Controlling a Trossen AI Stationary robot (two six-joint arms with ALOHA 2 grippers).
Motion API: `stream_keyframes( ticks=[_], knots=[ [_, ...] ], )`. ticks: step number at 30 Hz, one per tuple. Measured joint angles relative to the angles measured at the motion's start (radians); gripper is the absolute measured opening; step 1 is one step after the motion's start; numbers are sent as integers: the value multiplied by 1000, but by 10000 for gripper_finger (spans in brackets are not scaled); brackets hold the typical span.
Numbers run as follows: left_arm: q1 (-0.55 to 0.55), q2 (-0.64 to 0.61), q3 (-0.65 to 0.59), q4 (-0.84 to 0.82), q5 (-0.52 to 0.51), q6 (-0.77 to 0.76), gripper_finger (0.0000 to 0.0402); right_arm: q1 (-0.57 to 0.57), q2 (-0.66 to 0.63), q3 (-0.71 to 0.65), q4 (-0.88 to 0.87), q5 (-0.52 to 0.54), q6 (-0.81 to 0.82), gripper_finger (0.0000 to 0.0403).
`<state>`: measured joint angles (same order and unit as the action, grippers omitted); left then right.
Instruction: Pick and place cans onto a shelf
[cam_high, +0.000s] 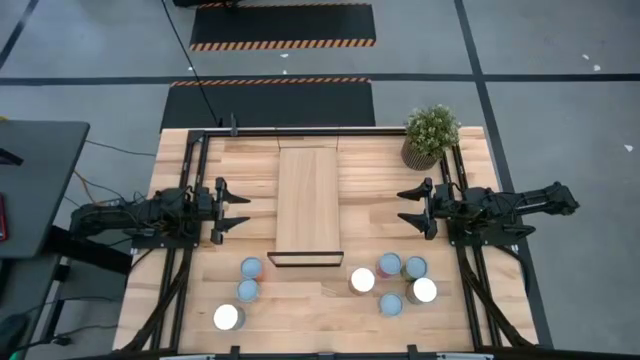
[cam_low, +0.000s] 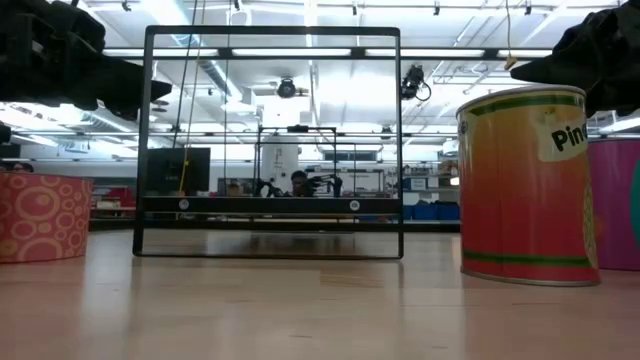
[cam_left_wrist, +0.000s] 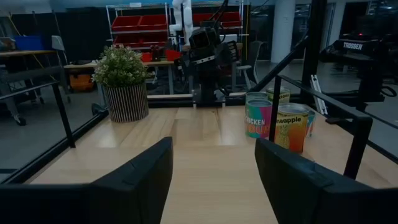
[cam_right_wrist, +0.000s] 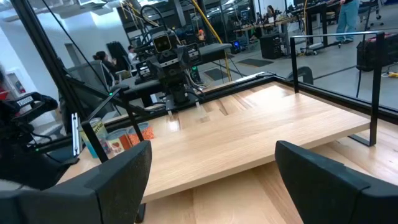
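Left gripper: my left gripper (cam_high: 243, 209) hovers above the counter just left of the shelf, fingers spread apart and holding nothing.
Right gripper: my right gripper (cam_high: 404, 204) hovers just right of the shelf, fingers also apart and empty, facing the left one across the board.
Shelf: the shelf (cam_high: 308, 205) lies between my two grippers in the middle of the counter (cam_high: 370, 310), running from far to near; its top is bare, no can on it.
Cans: all eight cans wait on the counter at the near edge. Three stand near left, the closest to me white-topped (cam_high: 228, 317). Five cluster near right, among them a white-topped one (cam_high: 362, 280) just right of the shelf's near end.
Plant: a potted plant (cam_high: 430, 135) stands at the far right corner, clear of the work.
Progress: I judge the task not begun; nothing is placed, and all eight cans are left to pick and set on the shelf.
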<state>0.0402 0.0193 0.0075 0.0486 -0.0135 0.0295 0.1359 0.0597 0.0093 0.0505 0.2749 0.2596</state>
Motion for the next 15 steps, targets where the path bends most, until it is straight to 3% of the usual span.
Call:
stream_keyframes(
  ticks=[10,12,15],
  knots=[
    [0,0,0,3,0,0,233,0,0,0,0,0,0,348],
    [0,0,0,43,0,-78,233,0,0,0,0,0,0,348],
    [0,0,0,137,0,-360,233,0,0,0,0,0,0,348]
  ],
)
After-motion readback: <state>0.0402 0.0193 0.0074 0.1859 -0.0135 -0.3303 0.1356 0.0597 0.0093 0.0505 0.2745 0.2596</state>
